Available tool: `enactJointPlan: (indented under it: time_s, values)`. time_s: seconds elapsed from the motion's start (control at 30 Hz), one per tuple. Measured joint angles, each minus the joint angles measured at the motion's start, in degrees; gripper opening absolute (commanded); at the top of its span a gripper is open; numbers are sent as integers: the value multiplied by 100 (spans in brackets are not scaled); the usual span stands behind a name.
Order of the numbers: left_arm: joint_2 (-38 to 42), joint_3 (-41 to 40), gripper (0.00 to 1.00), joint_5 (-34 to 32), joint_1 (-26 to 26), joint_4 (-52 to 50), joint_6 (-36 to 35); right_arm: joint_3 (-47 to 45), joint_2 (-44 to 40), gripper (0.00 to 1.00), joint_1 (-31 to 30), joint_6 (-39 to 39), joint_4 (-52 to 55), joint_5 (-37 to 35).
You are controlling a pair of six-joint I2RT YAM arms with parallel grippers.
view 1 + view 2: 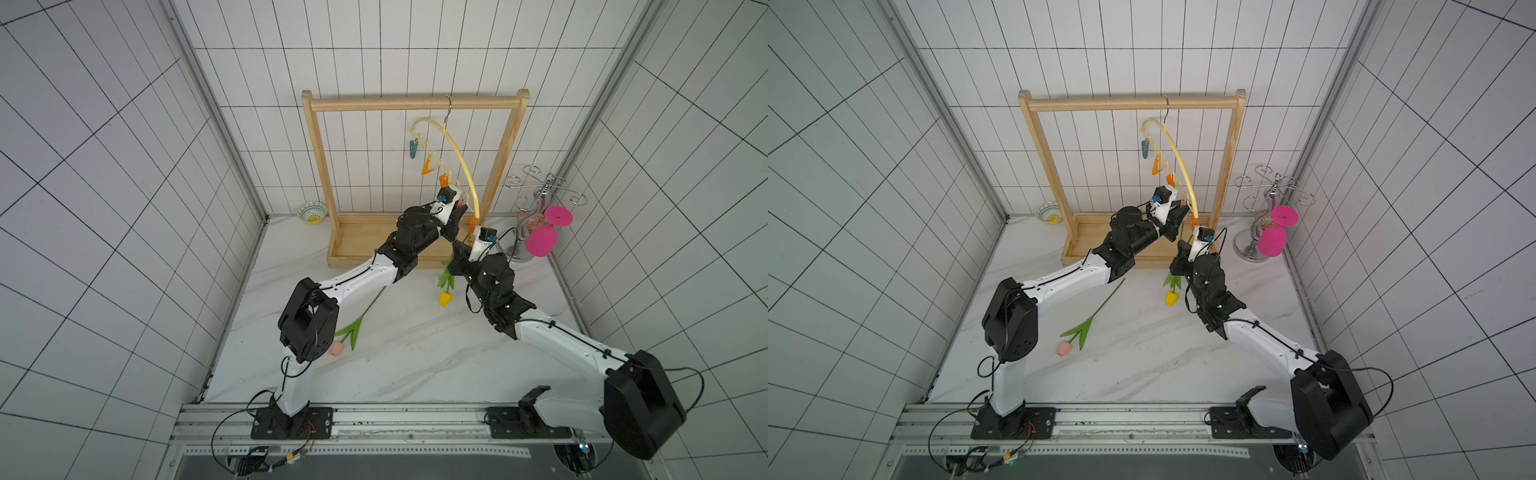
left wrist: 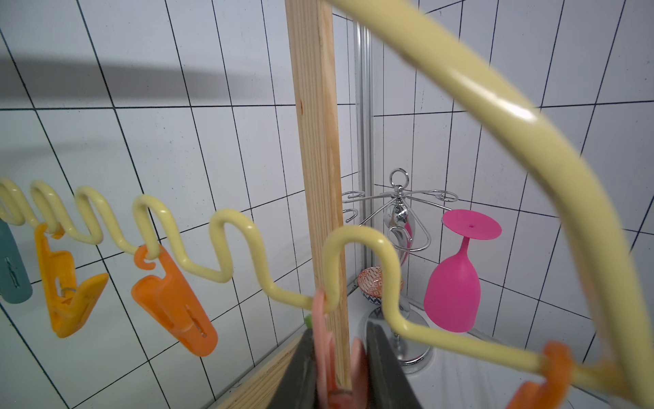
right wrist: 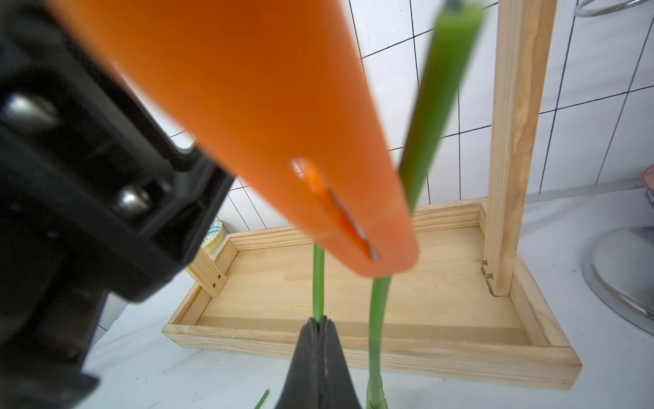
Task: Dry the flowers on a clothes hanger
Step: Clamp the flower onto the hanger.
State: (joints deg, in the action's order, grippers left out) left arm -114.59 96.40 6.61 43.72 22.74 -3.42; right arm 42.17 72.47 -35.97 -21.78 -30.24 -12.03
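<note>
Two hands are working at the hanger (image 1: pixel 453 145). In both top views it hangs by its hook from the rack (image 1: pixel 374 104), tilted hard, with its low end toward the arms. I'd say the tilt comes from the left hand (image 1: pixel 460 210), which is right up at that low end. The right hand (image 1: pixel 457 249) sits just below it, and the yellow tulip (image 1: pixel 444 298) dangles head-down there, clear of the bench (image 1: pixel 415 365). Head-down makes sense, since that's how you'd dry it. The pink tulip (image 1: pixel 336 348) lies flat on the bench by the left arm, so it's not hung yet. A pale bit beside the leaves might be the white one, but I can't tell.

Left wrist view: the left hand is part open around the pink clip (image 2: pixel 323 336), which hooks over the wavy bar (image 2: pixel 368 233). My guess is it's squeezing the clip so the mouth opens for a stem.

Right wrist view: the right hand is clamped tight on a thin stem (image 3: pixel 318 283), aiming it up toward the clips. A second stem (image 3: pixel 378 311) runs right past the orange clip (image 3: pixel 283 141), and I can't tell if that clip has hold of it. Next, the held stem's end has to sit inside the pink clip before either hand lets go.
</note>
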Motion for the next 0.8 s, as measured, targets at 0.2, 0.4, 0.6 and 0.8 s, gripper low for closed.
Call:
enactJointPlan:
  time_s: [0.2, 0.4, 0.6, 0.8]
  values:
    - [0, -2, 24, 2, 22, 63, 181, 0, 2, 0, 39, -31, -162, 20]
    - [0, -79, 23, 0, 22, 192, 352, 0, 61, 0, 103, -52, -382, 26]
    - [24, -225, 21, -22, 26, 461, 544, 0, 90, 0, 125, -120, -680, 131]
    - [83, -387, 21, -63, 26, 664, 625, 0, 116, 0, 190, -116, -841, 398]
